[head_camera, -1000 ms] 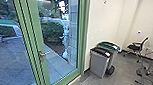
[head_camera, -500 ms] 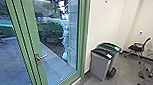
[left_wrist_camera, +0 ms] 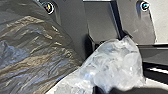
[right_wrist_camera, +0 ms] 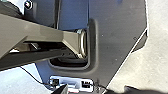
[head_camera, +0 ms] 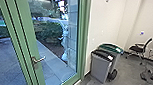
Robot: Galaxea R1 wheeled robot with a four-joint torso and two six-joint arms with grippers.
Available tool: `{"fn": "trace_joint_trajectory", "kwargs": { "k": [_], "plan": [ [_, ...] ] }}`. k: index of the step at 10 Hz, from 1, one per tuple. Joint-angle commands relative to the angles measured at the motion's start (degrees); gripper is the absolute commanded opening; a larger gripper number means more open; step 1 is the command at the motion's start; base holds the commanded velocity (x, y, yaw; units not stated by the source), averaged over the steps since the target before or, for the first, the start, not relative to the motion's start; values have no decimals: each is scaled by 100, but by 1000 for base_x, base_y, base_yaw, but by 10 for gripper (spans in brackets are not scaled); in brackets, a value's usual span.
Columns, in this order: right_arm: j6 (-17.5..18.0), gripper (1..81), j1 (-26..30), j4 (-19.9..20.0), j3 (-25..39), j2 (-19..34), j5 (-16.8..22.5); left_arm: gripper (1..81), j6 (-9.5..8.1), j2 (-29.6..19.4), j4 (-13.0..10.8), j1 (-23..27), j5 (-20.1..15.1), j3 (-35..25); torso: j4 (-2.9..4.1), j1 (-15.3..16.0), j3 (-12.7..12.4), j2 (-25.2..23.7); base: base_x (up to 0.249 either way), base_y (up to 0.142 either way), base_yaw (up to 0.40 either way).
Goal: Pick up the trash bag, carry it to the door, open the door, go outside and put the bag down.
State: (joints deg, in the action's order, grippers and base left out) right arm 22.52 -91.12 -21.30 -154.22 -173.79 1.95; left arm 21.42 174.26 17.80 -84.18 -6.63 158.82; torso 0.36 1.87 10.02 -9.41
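Since the earlier frame, only my head camera has moved, a little nearer the door. From left to right there, I see bluish-grey paving [head_camera: 10,61] through the green-framed glass door [head_camera: 23,43], then its metal lever handle [head_camera: 39,60]. Inside stand a grey bin with a dark lid [head_camera: 100,67] and, just behind it, a grey bin with a green lid [head_camera: 111,48]; well apart is the black office chair [head_camera: 139,49]. At my left gripper [left_wrist_camera: 103,91] is the glossy, dark plastic trash bag [left_wrist_camera: 32,50]; the crumpled whitish plastic [left_wrist_camera: 110,62] beside it is probably its upper part. I can't tell whether that gripper or my right gripper [right_wrist_camera: 93,91] is open or closed.
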Motion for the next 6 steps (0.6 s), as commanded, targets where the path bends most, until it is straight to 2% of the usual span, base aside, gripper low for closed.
{"fn": "trace_joint_trajectory", "kwargs": {
  "k": [1,6],
  "plan": [
    [-2,811,204,-41,16,-27,315,10,55,-14,-22,274,-418,-9,0,0,0,0,125,0,0],
    [-2,811,195,-32,16,-27,315,10,55,-14,-22,274,-418,-9,0,0,0,0,125,0,0]
  ]
}}
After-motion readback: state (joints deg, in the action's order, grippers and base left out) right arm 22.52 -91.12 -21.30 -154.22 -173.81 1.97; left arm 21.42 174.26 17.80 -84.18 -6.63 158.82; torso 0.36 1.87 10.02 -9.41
